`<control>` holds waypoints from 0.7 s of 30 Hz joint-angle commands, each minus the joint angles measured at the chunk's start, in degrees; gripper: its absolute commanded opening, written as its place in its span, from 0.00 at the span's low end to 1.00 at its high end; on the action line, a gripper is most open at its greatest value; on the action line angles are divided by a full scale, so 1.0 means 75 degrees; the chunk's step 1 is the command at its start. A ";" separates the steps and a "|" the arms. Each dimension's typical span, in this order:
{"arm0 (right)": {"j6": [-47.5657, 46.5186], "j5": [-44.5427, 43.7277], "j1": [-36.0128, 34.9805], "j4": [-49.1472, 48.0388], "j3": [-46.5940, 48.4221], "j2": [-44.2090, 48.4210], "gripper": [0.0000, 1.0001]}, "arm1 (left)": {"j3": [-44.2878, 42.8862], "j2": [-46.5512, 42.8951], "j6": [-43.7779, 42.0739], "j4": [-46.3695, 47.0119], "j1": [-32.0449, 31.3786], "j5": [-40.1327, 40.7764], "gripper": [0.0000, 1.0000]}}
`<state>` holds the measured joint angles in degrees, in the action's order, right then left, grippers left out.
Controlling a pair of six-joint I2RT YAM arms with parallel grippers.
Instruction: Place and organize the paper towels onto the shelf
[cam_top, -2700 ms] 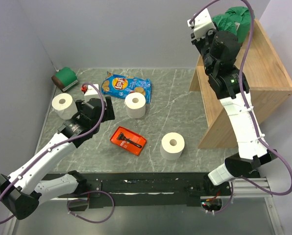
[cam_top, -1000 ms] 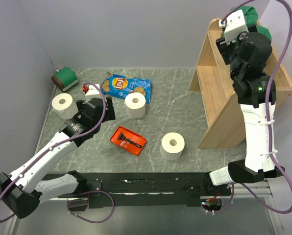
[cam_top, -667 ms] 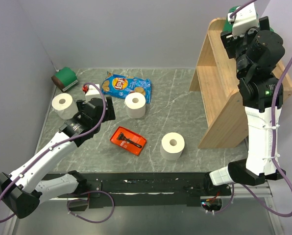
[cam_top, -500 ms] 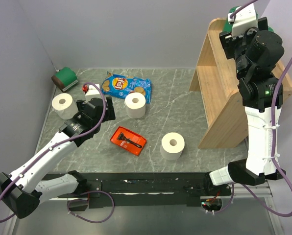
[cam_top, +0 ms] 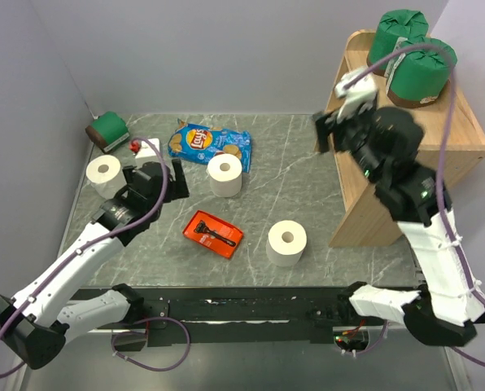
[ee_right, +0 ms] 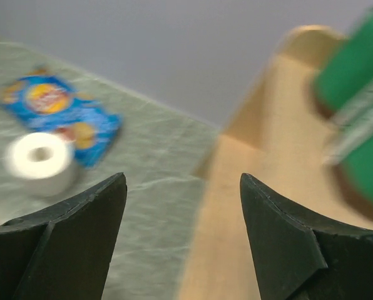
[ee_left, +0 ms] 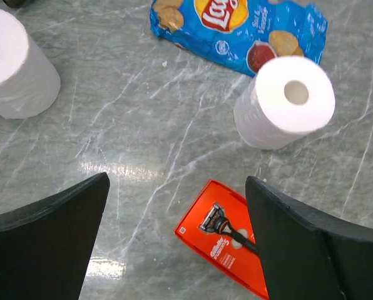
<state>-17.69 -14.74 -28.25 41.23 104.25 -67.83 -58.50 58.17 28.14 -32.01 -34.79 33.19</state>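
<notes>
The right fingers (ee_right: 99, 212) are standing apart with nothing between them. A moment ago they were up at the top level of the shelf (cam_top: 405, 138). Now they are hanging off its side panel on the table side and pointing out over the table (cam_top: 308, 187). Their own view is smearing, which suggests the arm is still swinging.

Behind and above these fingers, a green roll (cam_top: 401, 32) and a second green roll (cam_top: 420, 73) are standing upright and close together on the top level. The delivery is looking finished, and the right arm is probably heading back for more.

Ahead of and below the right fingers, the nearest white roll (cam_top: 287, 243) is standing on end near the foot of the shelf. The middle white roll (cam_top: 225, 175) is farther out, just beside the blue chip bag (cam_top: 210, 142).

The left fingers (ee_left: 80, 212) are also spread wide and empty, and they are hovering where they were a second ago. The red tray (ee_left: 224, 240) is lying almost directly under them. The middle white roll is ahead to their right, and the outer white roll (ee_left: 17, 62) is ahead to their left. The third green roll (cam_top: 108, 130) is lying in the far corner beyond them.

That is leaving two rolls shelved and four waiting on the table.
</notes>
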 commanded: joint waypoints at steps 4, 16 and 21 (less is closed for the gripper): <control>0.1702 0.0149 -0.1939 -0.1206 -0.2728 0.1110 0.84 | -0.0636 0.0187 0.0303 0.0413 0.1659 -0.1634 0.96; 0.2874 0.0208 -0.3826 -0.2837 -0.5719 0.1744 1.00 | -0.3506 0.2997 0.0069 0.0692 0.4870 -0.1978 0.96; 0.2992 0.0337 -0.4026 -0.3188 -0.5989 0.1814 1.00 | -0.4656 0.4663 0.0233 0.0938 0.6113 -0.2981 0.99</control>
<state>2.17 -12.34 -57.36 23.94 60.45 -56.29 -88.47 86.04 29.56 -29.15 5.15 17.41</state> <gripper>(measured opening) 0.994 0.982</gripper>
